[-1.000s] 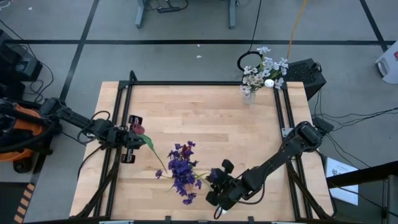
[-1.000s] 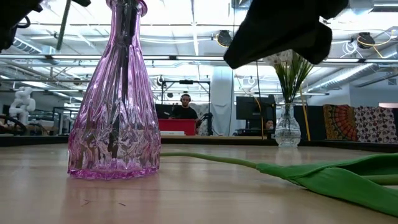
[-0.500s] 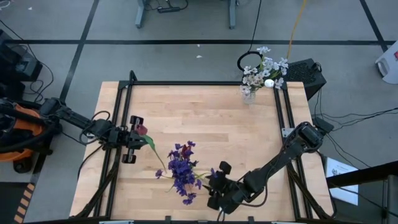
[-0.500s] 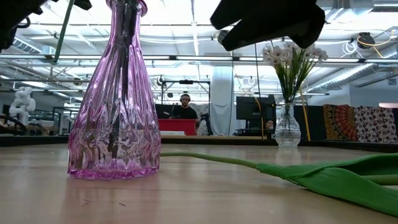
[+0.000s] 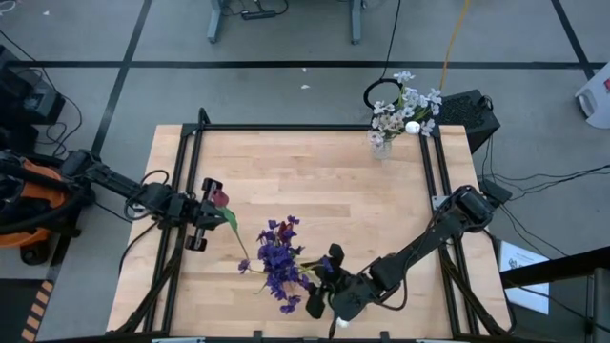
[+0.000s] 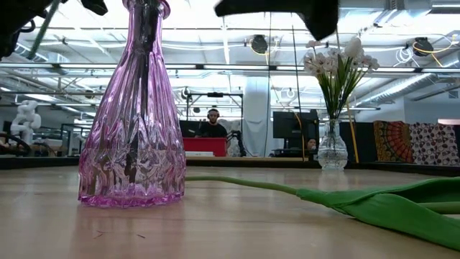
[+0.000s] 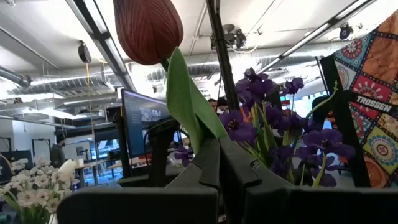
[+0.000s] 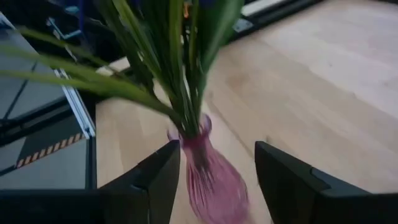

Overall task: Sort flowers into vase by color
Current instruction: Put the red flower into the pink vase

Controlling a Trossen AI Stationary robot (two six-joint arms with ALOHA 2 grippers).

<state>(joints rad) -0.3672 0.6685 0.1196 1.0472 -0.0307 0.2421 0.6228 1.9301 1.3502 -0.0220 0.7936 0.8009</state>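
My left gripper [image 5: 211,204], at the table's left, is shut on a dark red tulip [image 5: 217,198], whose bud [image 7: 149,28] stands above the fingers. Purple flowers [image 5: 279,255] stand in a pink glass vase [image 6: 133,115] near the front middle. My right gripper [image 5: 322,279] is open just right of them. In the right wrist view its fingers [image 8: 158,180] show on either side of the vase [image 8: 208,180] without touching it. White flowers [image 5: 404,105] stand in a clear vase [image 6: 332,147] at the far right corner. My left gripper pinches the tulip between its two fingers low on the green leaf and stem [image 7: 208,140], a little below the bud. The fingers come from the table's left and slant upward. The bud is lifted clear of the table.
A green stem with a broad leaf [image 6: 374,205] lies flat on the table near the front, right of the pink vase. Black rails [image 5: 181,181] run along the table's left and right sides. Bare wood [image 5: 334,181] lies between the two vases.
My right gripper has opened beside the purple flowers, risen a little and tipped its fingers upward, shifting slightly toward the table's left. In the low view its dark shape has gone up and uncovered the white flowers behind it.
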